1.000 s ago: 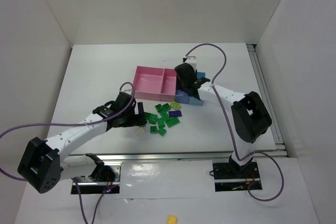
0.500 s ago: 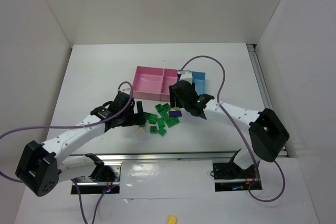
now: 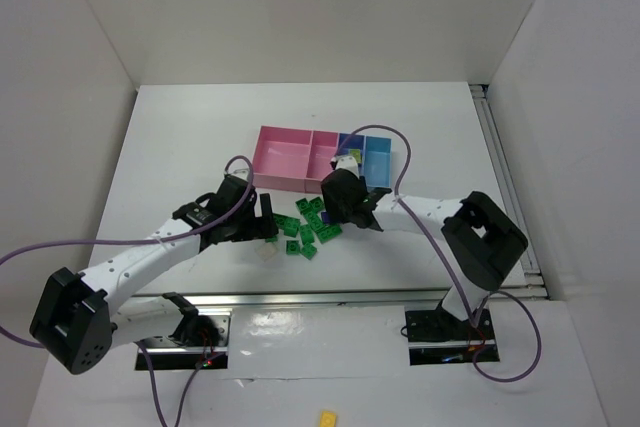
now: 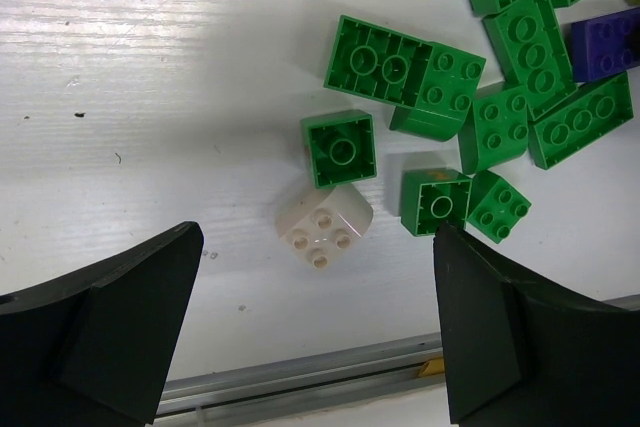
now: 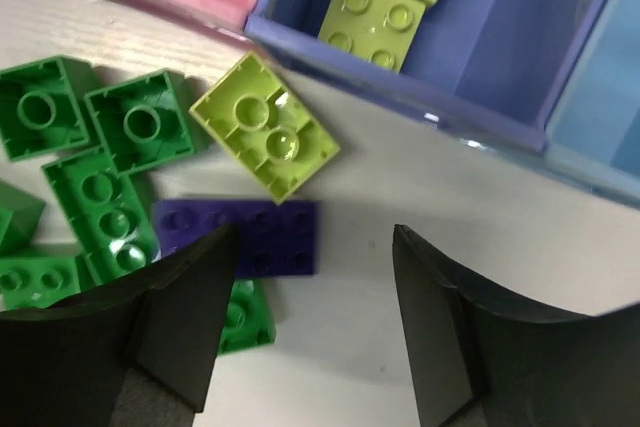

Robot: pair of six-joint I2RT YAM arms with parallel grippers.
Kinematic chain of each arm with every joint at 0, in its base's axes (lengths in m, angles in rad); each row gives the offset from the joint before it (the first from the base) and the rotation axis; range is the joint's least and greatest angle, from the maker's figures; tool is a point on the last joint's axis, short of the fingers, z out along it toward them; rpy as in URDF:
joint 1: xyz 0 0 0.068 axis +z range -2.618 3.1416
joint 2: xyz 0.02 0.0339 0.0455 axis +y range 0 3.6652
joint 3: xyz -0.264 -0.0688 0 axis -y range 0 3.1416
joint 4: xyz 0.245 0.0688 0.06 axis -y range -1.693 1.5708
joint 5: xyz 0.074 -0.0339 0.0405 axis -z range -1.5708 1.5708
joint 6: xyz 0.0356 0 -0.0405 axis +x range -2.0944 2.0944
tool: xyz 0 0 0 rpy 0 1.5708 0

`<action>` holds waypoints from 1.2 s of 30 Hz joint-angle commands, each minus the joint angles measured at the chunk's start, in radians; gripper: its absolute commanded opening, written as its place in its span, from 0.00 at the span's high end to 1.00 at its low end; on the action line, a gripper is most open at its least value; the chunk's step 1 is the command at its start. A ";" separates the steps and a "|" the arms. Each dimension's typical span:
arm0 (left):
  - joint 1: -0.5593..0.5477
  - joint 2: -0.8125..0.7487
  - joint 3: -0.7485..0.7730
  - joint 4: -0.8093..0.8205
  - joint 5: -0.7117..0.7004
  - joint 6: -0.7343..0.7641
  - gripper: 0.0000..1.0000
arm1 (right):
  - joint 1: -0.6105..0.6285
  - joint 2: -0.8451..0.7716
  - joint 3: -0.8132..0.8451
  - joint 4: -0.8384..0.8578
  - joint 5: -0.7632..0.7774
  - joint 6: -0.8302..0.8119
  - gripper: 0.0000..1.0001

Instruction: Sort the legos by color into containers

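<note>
Overhead, I see the legos (image 3: 312,222) loose on the desk (image 3: 180,147), just before the trays (image 3: 285,157). Left gripper (image 4: 318,247): released, empty, straddling a white brick (image 4: 323,226). Green bricks sit just beside it, so I judge a closing finger could catch one or skate the white brick away. Right gripper (image 5: 312,242): likewise spread and empty, above the purple brick (image 5: 240,237), which appears to touch a lime brick (image 5: 264,125). A descent may jam on that neighbour or nudge it. Only the right wrist view shows two lime bricks (image 5: 372,19) already in the blue tray (image 5: 480,47). Only the top view shows the whole tray row.
</note>
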 commanded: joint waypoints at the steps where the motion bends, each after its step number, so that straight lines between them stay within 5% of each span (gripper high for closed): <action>1: -0.004 0.004 0.035 -0.017 0.006 -0.018 0.01 | -0.027 0.045 0.061 0.069 0.001 -0.031 0.29; 21: -0.004 0.047 0.073 -0.037 0.006 0.000 0.01 | -0.132 0.194 0.146 0.174 -0.149 -0.042 0.21; 34: -0.022 0.078 0.083 -0.037 0.006 0.009 0.01 | -0.132 0.226 0.167 0.199 -0.150 -0.086 0.21; 36: -0.031 0.087 0.083 -0.028 0.006 0.009 0.01 | -0.132 0.226 0.176 0.190 -0.150 -0.096 0.27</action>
